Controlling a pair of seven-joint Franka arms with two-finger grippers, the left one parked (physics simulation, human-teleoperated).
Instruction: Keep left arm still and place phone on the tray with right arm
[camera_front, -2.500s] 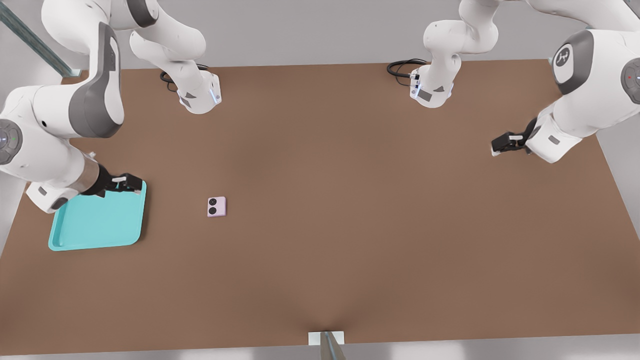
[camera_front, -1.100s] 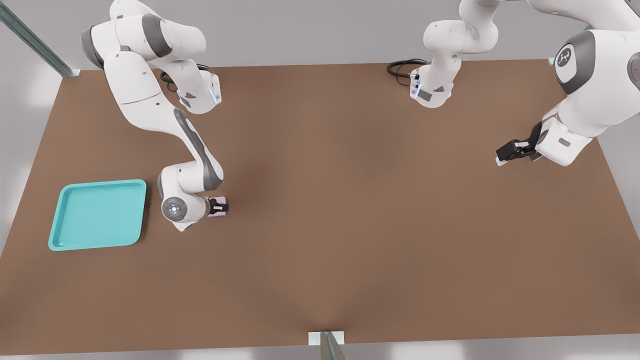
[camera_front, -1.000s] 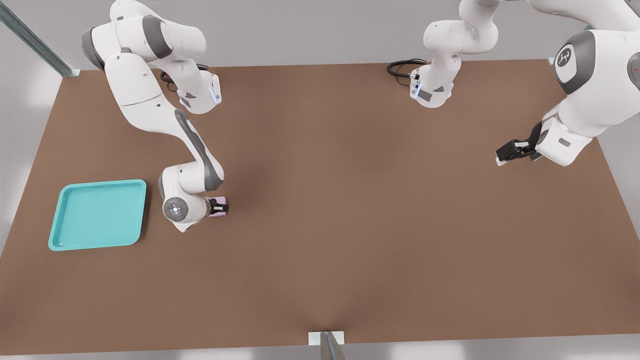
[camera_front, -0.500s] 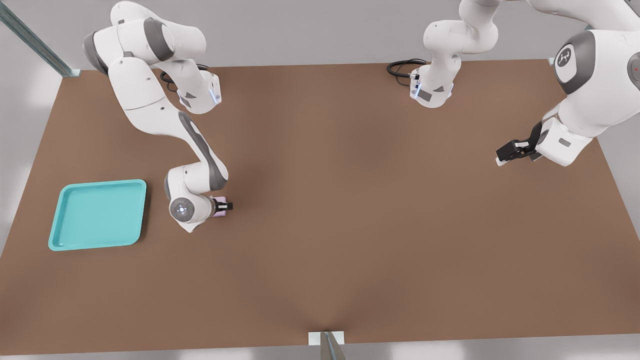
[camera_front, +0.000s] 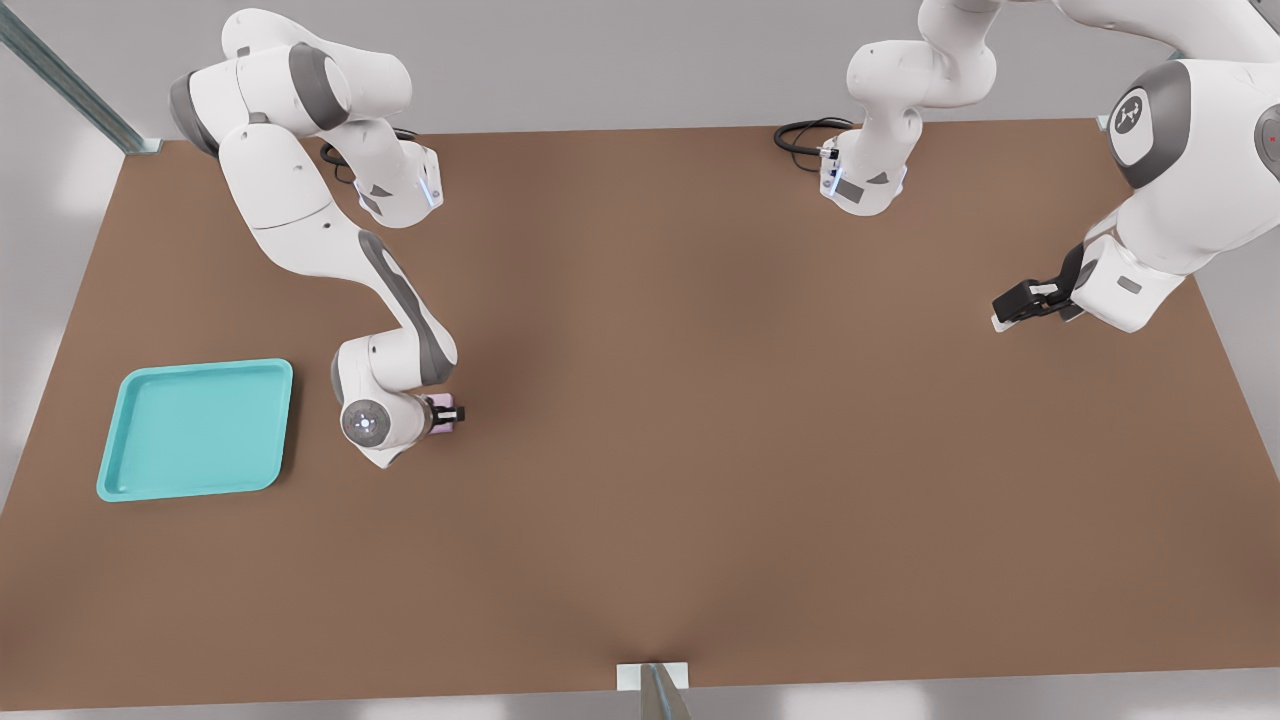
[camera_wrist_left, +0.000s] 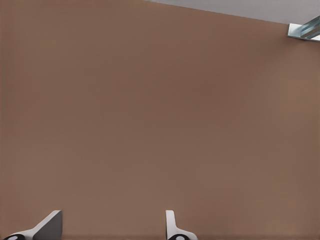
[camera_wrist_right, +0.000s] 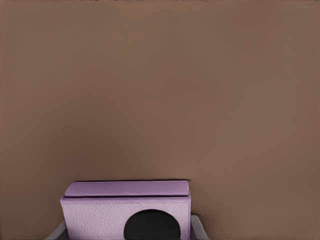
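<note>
Phone (camera_wrist_right: 126, 210): you are viewing a lilac slab, black lens facing the wrist camera; gripper (camera_front: 447, 413) fingers (camera_wrist_right: 197, 227) are clamping its sides, right of the tray (camera_front: 196, 430).

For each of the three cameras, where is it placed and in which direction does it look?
Front view: high above the table, looking down on the tray, both arms, and the claw at the phone.
Right wrist view: on the working arm's wrist, close to the phone, with claw fingers flanking it.
Left wrist view: on the parked arm's wrist, facing bare table; its own fingertips, the table's edge, grey floor and a metal post foot show.
Shared: the front and right wrist views both show the phone.
</note>
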